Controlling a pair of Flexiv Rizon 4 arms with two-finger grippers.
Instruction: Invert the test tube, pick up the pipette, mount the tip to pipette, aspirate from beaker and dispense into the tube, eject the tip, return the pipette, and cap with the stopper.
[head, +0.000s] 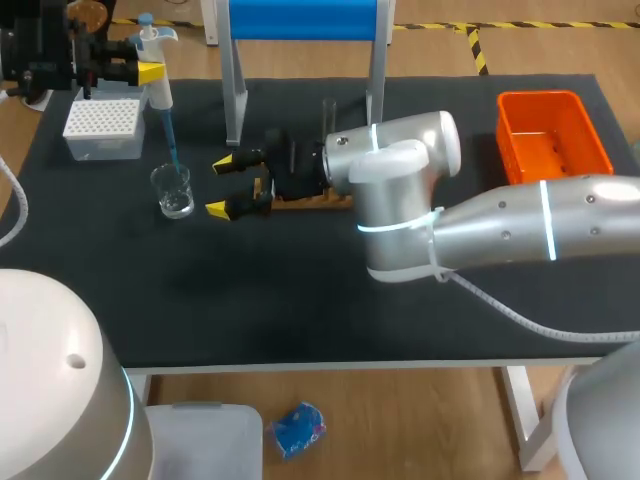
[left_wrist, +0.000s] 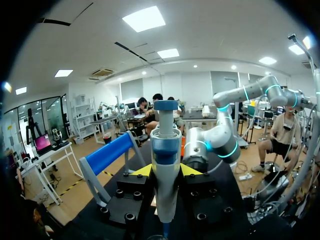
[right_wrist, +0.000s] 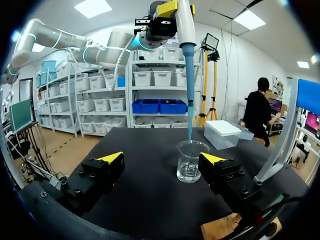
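The left gripper (left_wrist: 166, 172) is clamped on the pipette (left_wrist: 165, 150), which stands upright at the table's far left. Its blue tip (right_wrist: 189, 90) ends about level with the rim of the beaker (head: 174, 190), above the shallow liquid at the bottom. To aspirate well, I judge the tip should sink straight down the beaker's middle until its end is under the surface, off the glass, then draw slowly. The right gripper (head: 222, 185), fingers apart, sits just right of the beaker and should keep off it.

Clear glass beaker (head: 174, 190); matt black tabletop (head: 300, 295).
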